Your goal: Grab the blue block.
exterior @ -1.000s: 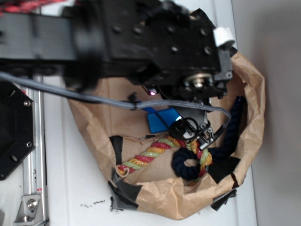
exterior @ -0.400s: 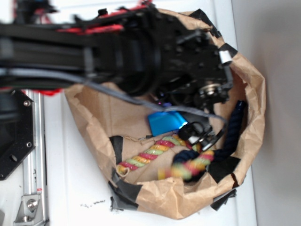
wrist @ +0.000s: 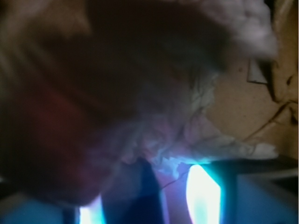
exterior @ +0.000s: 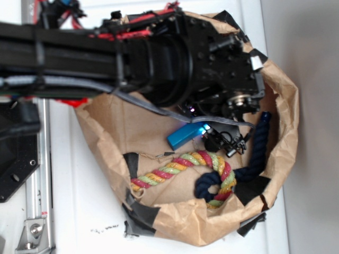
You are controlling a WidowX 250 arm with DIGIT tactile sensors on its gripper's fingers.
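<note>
Item: blue block (exterior: 186, 135). Location: inside the brown paper bag (exterior: 280, 114), on the bag floor, one end tilted up, just above the multicoloured rope (exterior: 180, 165).

End effector (exterior: 225, 142): at the block's right end, touching or nearly so; its fingers are still apart and closing, not yet clamped on the block. The wrist view is blurred, showing only blue glare low in the frame against crumpled paper.

Nearby: dark navy rope (exterior: 254, 153), looped to the right and under the multicoloured rope. White surface (exterior: 79, 206) beneath the bag.

Handling note: the block looks smooth and flat, so a slip is likely; grip across its narrow sides, seat it deep, and keep clear of both ropes.
</note>
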